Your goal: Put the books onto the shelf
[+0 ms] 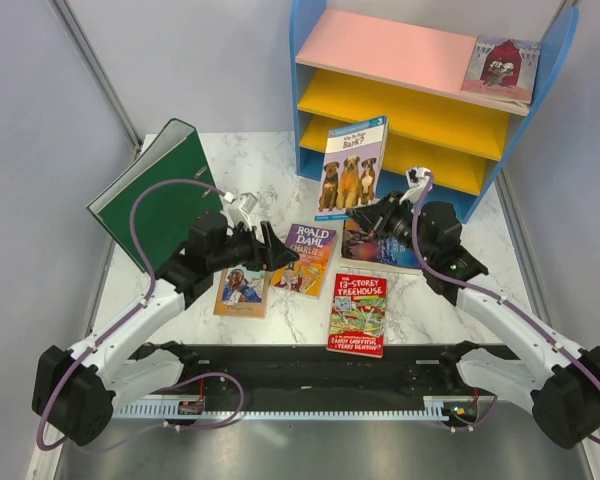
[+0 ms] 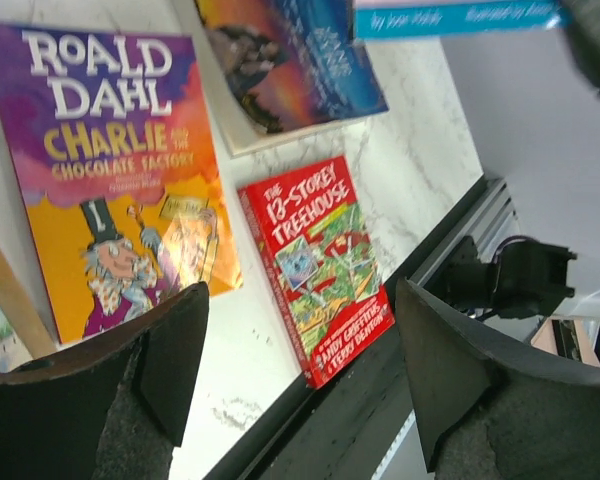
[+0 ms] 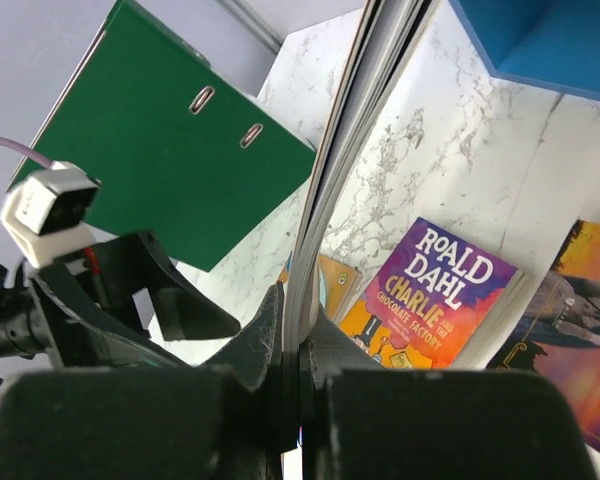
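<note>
green ring binder [image 1: 165, 160] stands on edge at the back left of the table [image 1: 270, 165], tilted. right wrist view shows two metal slots [image 3: 202, 100] in its cover. table top is white marble pattern. black strip [image 1: 280, 370] runs along the near edge, slotted silver rail [image 1: 310, 408] just in front of it. plain grey panels [image 1: 200, 60] behind and at both sides.
</note>
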Controlling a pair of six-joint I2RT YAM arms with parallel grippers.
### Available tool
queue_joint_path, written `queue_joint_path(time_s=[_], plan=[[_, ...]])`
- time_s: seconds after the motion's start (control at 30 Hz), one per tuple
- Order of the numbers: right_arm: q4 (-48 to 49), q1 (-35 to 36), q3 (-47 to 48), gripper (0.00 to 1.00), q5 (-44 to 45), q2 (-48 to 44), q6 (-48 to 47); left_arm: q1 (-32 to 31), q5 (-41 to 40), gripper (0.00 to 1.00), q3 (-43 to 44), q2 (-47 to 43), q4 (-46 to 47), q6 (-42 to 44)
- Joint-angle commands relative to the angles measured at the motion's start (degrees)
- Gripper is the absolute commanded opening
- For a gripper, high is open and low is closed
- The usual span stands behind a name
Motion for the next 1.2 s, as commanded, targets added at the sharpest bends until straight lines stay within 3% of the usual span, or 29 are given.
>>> queue_joint_path(time_s=[0.0,0.17,0.43,0.97,1.17], plan=[[3.3,-0.2,8.5,0.0,-6.8,3.8,-3.7,-1.2,-2.2,0.82,-2.3,-2.4,-1.0,1.2],[-1.6,-0.2,18.3,0.0,-12.9,8.5,-8.2,-1.5,-2.2,0.82,-2.5,-1.0,-1.0,1.9],[-7.4,-1.8,29.0,0.0,-11.3,11.3,-9.4,-2.2,-2.7,0.82,-2.7,1.1,-1.0,2.5],[-11.2,-17.2,58.7,0.0,-17.9,30.9,1.2,-4.1,-3.7,0.82,-4.8,0.7,-1.1,2.1],[-10.0,-20.7,65.6,0.0,-20.6,37.8,7.6,-4.6,-4.3,0.82,-5.6,0.6,-1.1,1.9]])
